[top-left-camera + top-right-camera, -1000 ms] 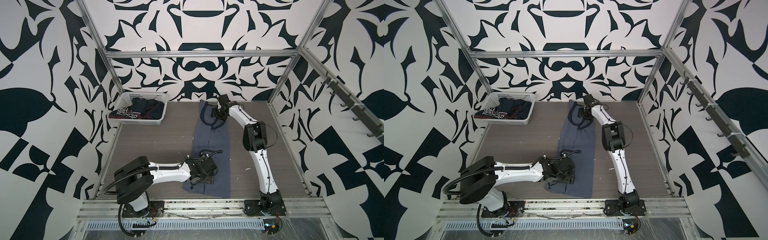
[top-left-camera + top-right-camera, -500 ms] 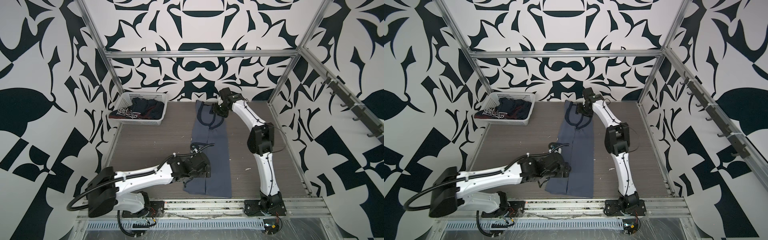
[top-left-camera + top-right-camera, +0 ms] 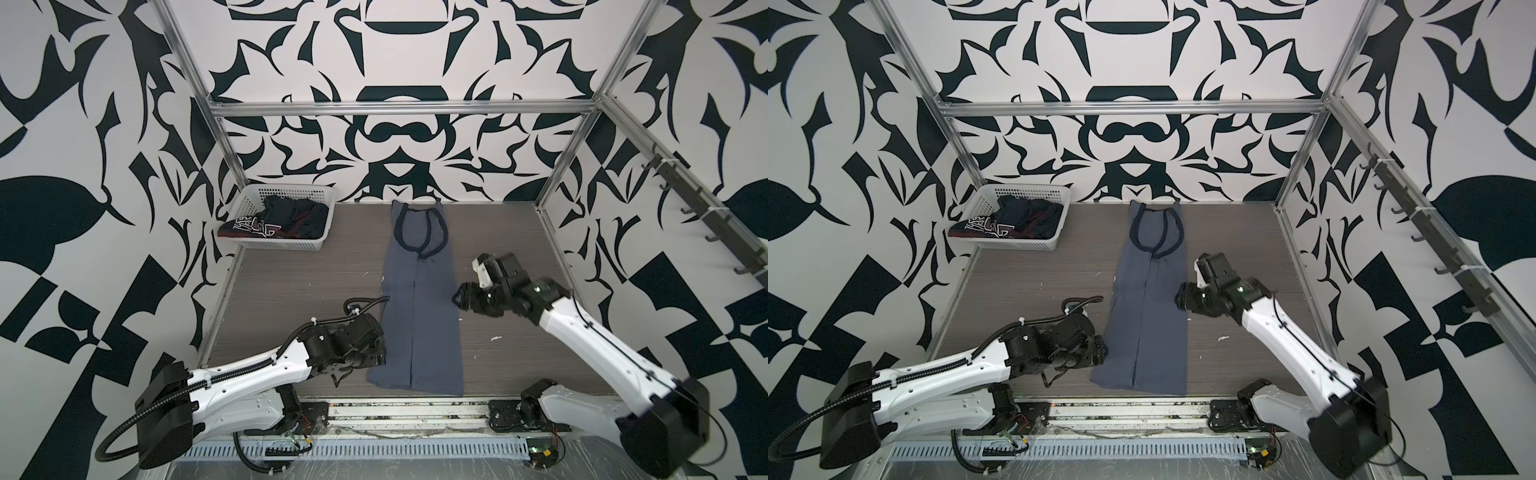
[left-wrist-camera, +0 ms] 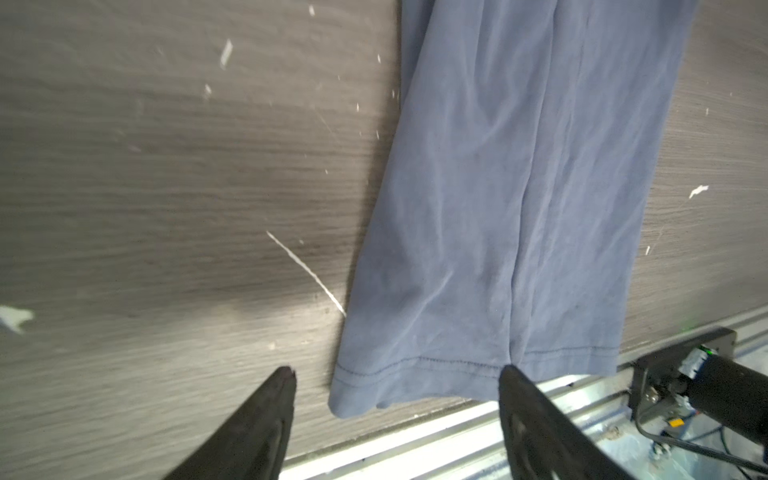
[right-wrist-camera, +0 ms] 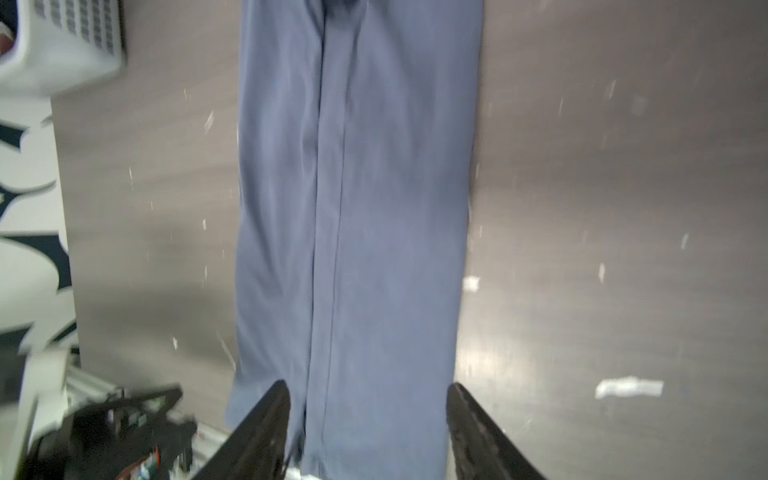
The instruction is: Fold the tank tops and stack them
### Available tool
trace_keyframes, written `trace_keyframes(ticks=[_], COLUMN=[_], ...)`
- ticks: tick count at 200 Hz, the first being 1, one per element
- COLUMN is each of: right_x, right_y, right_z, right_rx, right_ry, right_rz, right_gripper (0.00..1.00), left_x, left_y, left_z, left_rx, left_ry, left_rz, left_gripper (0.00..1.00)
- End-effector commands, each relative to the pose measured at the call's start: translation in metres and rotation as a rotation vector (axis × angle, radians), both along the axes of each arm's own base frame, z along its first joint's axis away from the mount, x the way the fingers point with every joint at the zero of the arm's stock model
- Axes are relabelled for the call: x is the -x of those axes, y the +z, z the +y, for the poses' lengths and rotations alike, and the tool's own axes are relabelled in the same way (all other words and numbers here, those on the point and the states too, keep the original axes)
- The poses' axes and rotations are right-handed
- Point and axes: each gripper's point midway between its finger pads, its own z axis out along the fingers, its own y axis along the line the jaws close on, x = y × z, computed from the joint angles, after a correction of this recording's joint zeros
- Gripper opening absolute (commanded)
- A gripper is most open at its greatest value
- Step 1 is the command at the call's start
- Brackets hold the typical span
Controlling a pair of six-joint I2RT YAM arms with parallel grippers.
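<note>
Holds left gripper [image 4: 397, 374] low by hem corner of grey-blue tank top [image 3: 419, 316], forearm flat, jaws apart, empty. Hovers right gripper [image 5: 368, 386] beside opposite long edge, likewise released.

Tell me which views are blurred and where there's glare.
Right wrist view: blurred throughout, the grey-blue top and basket smeared. Left wrist view: the top's hem stitching is crisp, with a pale glare patch on the table. Both top views: evenly lit and sharp, except the right arm, soft at its elbow.

Bare table [image 3: 291, 299] lies open beside the grey top [image 3: 419, 324]; the basket [image 3: 286, 245] probably blocks the far-left corner.
</note>
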Motion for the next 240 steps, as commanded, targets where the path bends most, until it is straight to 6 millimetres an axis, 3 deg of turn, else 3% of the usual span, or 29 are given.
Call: trace_keyframes(ticks=[1,32,72,105,159,201,240], right_x=[0.036,0.081,0.115,0.125,0.138,0.141,0.143], right_y=[-0.014,-0.050,-0.089,-0.109,-0.128,-0.134,-0.131], right_z=[0.002,0.007,0.018,0.014,0.009,0.013,0.020], right_rx=[-0.061,-0.077,-0.090,-0.091,-0.075,-0.077,-0.084], right_ry=[-0.065,-0.076,-0.072,-0.096,-0.114,-0.101,-0.084], right_rz=[0.060,0.148,0.217,0.251,0.317,0.342,0.350], right_gripper=[0.63,0.63,0.62,0.58,0.46,0.37,0.28], left_x=[0.016,0.025,0.028,0.032,0.044,0.047,0.049], left_y=[-0.017,-0.027,-0.037,-0.047,-0.056,-0.057,-0.044], left_z=[0.002,0.000,0.000,-0.001,-0.010,-0.017,-0.031], left_rx=[0.006,0.004,-0.006,-0.001,-0.026,-0.027,-0.007], left_ry=[-0.007,-0.016,-0.002,0.016,-0.016,-0.027,-0.061], left_rz=[0.097,0.151,0.175,0.203,0.238,0.238,0.202], left_gripper=[0.75,0.73,0.71,0.65,0.54,0.38,0.26])
